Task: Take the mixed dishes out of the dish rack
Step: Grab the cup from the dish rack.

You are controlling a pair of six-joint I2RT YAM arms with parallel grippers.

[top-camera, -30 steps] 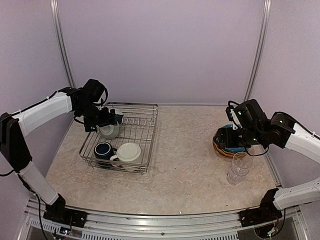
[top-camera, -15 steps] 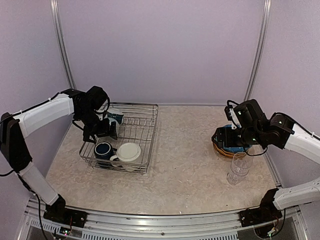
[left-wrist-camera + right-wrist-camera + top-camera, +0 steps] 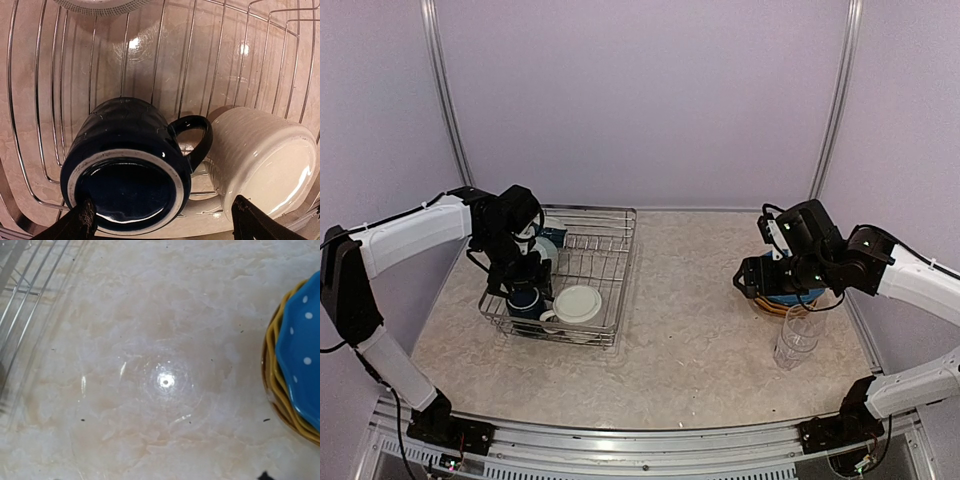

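Navy mug on the dish rack wires, pale-ringed end facing the camera, handle pointing right beside a cream ribbed mug, left gripper fingertips spread wide along the bottom edge.

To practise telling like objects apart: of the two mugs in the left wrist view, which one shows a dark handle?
The navy mug: its dark loop handle points toward the cream mug beside it, whose own handle is cream.

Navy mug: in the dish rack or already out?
In. The navy mug sits on the dish rack wires beside the cream mug; the left end effector is open over it.
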